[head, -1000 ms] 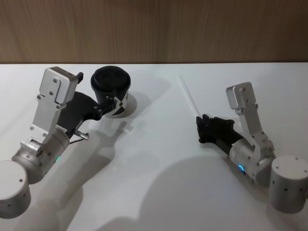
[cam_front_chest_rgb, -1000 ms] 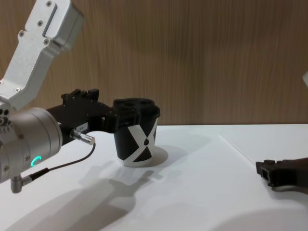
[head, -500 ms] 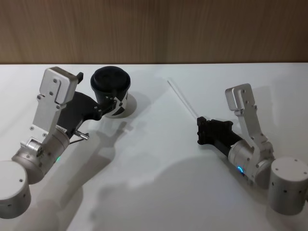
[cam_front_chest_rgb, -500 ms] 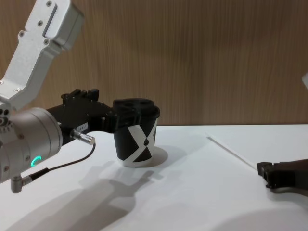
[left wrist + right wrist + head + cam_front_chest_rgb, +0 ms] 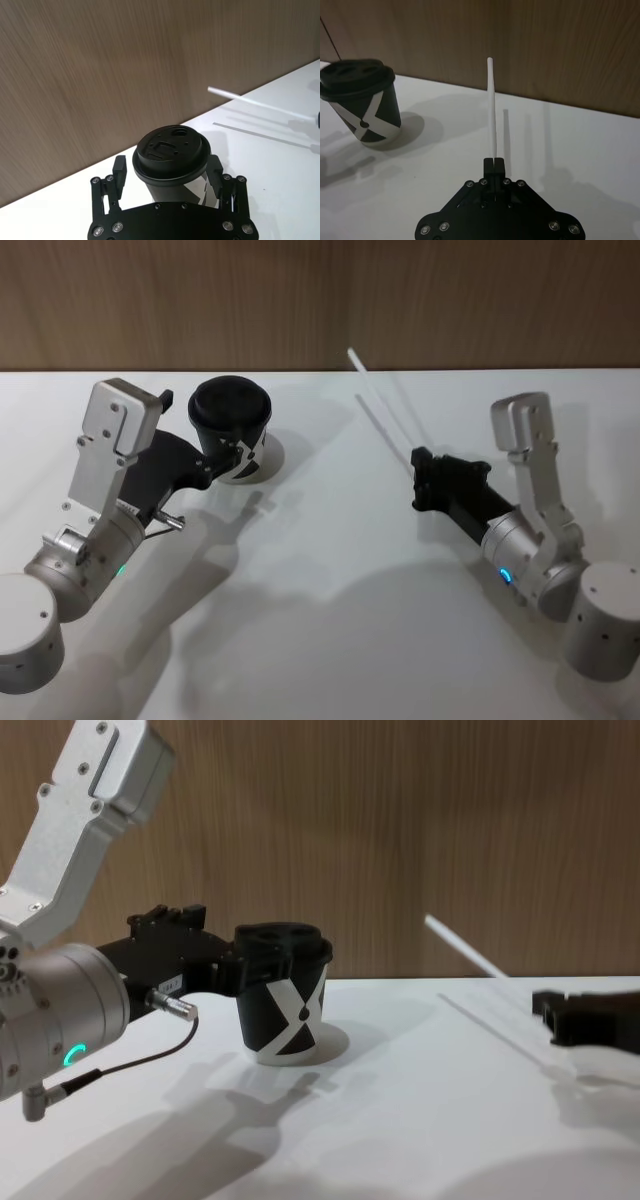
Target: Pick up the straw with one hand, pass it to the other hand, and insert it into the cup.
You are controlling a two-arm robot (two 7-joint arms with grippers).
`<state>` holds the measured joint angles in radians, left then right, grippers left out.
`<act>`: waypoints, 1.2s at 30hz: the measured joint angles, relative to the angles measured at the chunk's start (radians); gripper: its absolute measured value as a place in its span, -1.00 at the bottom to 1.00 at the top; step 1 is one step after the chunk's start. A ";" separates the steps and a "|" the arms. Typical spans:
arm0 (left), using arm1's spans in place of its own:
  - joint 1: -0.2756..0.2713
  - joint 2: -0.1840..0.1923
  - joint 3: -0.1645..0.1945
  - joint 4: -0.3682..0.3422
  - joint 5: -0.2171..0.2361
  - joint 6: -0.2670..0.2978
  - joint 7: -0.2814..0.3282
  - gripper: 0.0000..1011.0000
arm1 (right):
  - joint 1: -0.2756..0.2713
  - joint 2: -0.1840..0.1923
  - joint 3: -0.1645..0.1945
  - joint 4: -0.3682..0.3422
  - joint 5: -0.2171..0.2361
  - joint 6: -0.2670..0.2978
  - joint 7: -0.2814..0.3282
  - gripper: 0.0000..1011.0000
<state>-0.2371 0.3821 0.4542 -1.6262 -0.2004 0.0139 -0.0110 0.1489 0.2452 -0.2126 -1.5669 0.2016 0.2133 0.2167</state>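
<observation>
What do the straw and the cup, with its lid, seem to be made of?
The straw: probably plastic, white and slightly translucent, thin and rigidly straight in the right gripper. The cup: likely paper, matte black with printed white X. Its lid: seemingly moulded black plastic, faint sheen, raised shapes.

Straw: thin white-translucent plastic straw [image 5: 492,110], raised aslant, lower end pinched in the right gripper [image 5: 493,161].
Cup: small black paper cup [image 5: 283,995], black lid, white X, upright on the white table [image 5: 420,1120].
</observation>
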 joint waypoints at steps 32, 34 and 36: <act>-0.003 -0.003 -0.013 -0.008 -0.044 0.002 -0.046 0.98 | 0.070 -0.018 -0.024 -0.034 0.185 -0.413 0.282 -0.99; -0.004 -0.005 -0.020 -0.011 -0.066 0.004 -0.065 0.98 | 0.081 -0.018 -0.032 -0.026 0.199 -0.441 0.309 -0.99; -0.006 -0.008 -0.027 -0.014 -0.093 0.008 -0.088 0.98 | 0.084 -0.018 -0.033 -0.024 0.202 -0.446 0.318 -0.99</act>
<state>-0.2430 0.3741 0.4274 -1.6402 -0.2938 0.0218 -0.0988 0.2334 0.2271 -0.2459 -1.5909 0.4033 -0.2325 0.5342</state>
